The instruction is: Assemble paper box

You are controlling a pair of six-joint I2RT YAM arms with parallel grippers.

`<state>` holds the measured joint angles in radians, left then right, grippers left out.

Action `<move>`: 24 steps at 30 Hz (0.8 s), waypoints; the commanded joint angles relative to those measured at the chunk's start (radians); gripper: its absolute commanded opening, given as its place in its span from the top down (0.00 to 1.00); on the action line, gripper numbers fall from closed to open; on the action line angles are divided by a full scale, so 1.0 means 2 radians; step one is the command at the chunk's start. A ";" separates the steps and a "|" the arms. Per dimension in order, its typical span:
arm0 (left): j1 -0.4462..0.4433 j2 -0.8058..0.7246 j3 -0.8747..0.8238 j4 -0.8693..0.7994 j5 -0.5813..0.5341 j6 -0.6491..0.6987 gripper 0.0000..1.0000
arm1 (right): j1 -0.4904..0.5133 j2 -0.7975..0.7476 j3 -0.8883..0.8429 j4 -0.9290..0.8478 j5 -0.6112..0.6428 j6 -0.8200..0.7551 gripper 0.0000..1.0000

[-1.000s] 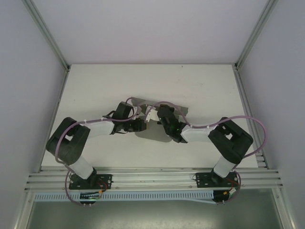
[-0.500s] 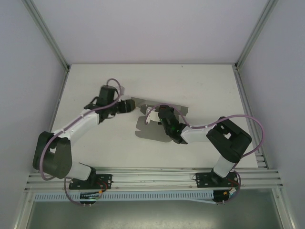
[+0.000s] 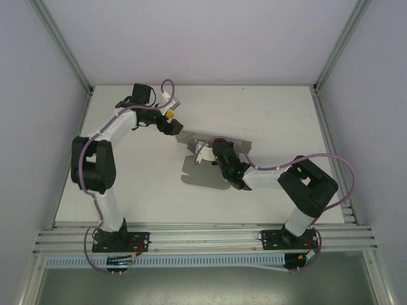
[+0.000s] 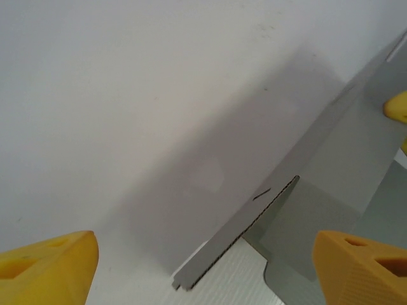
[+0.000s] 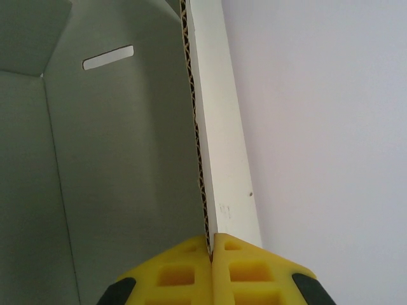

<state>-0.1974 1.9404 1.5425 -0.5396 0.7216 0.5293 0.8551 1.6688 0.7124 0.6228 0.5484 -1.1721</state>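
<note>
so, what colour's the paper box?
The paper box is grey, clearest in the right wrist view.

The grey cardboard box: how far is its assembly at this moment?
Done: little; the thin grey die-cut cardboard sheet is partly folded on the white table, with a long wall standing up and end flaps bent in. In hand: the right tool pinches one panel's edge; the left tool is open, holding nothing. Left: raising the other walls and tucking tabs into the slot.

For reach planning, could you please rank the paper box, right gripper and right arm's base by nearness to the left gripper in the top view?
From the left gripper:
1. paper box, just beside it.
2. right gripper, shut on the box's edge.
3. right arm's base, near-right corner.
</note>
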 commanded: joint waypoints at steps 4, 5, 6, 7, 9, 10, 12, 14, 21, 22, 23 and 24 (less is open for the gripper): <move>0.001 0.028 0.027 -0.093 0.040 0.093 0.13 | -0.005 0.006 0.000 -0.075 -0.012 0.018 1.00; -0.001 0.034 0.030 -0.096 0.037 0.093 0.13 | -0.005 0.005 0.001 -0.077 -0.012 0.019 1.00; -0.002 0.040 0.037 -0.103 0.037 0.094 0.14 | -0.005 0.006 0.002 -0.078 -0.013 0.019 1.00; -0.002 0.048 0.044 -0.104 0.034 0.093 0.15 | -0.005 0.005 0.002 -0.079 -0.014 0.018 1.00; -0.005 0.063 0.056 -0.105 0.018 0.086 0.18 | -0.005 0.005 0.003 -0.080 -0.014 0.020 1.00; -0.005 0.069 0.063 -0.107 0.014 0.085 0.19 | -0.005 0.006 0.004 -0.082 -0.015 0.021 1.00; -0.008 0.077 0.072 -0.115 0.015 0.087 0.22 | -0.005 0.006 0.005 -0.084 -0.015 0.023 1.00; -0.012 0.077 0.071 -0.111 0.013 0.092 0.23 | -0.005 0.008 0.008 -0.087 -0.015 0.024 1.00; -0.028 0.107 0.107 -0.138 0.004 0.114 0.36 | -0.006 0.005 0.013 -0.092 -0.018 0.027 1.00; -0.031 0.112 0.111 -0.140 -0.003 0.116 0.40 | -0.005 0.004 0.013 -0.093 -0.017 0.028 1.00; -0.033 0.118 0.115 -0.142 -0.010 0.117 0.44 | -0.005 0.004 0.013 -0.092 -0.017 0.028 1.00; -0.036 0.125 0.119 -0.146 -0.017 0.116 0.49 | -0.005 0.003 0.013 -0.092 -0.016 0.029 1.00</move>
<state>-0.2554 2.1422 1.7508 -0.7673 0.7162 0.7250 0.8505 1.6688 0.7437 0.5636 0.5480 -1.1465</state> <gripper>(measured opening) 0.531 0.045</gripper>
